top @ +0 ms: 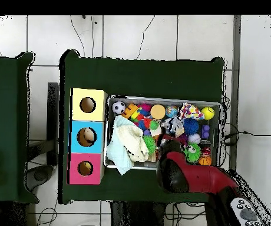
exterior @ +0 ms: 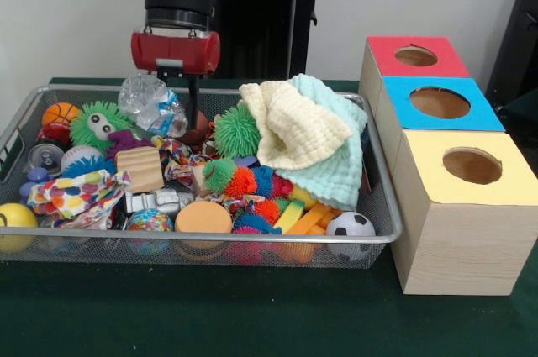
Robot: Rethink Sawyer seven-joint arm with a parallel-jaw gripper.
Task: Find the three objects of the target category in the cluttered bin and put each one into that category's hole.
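Bin (exterior: 382,238) sits on dark green table (exterior: 210,315), crammed with spiky balls, a soccer ball (exterior: 350,226), and cloths (exterior: 303,126). Hole (exterior: 415,56) in the red-topped box, farthest of three boxes just beside the bin. Gripper (exterior: 194,113) reaches into the bin's far side; fingers' state can't be told. White wall, tiled floor.

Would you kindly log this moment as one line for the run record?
arm: over bin's robot-side edge | hand: dipping among toys, grip unclear | red box hole: no toy at it | cloths: heaped at box end
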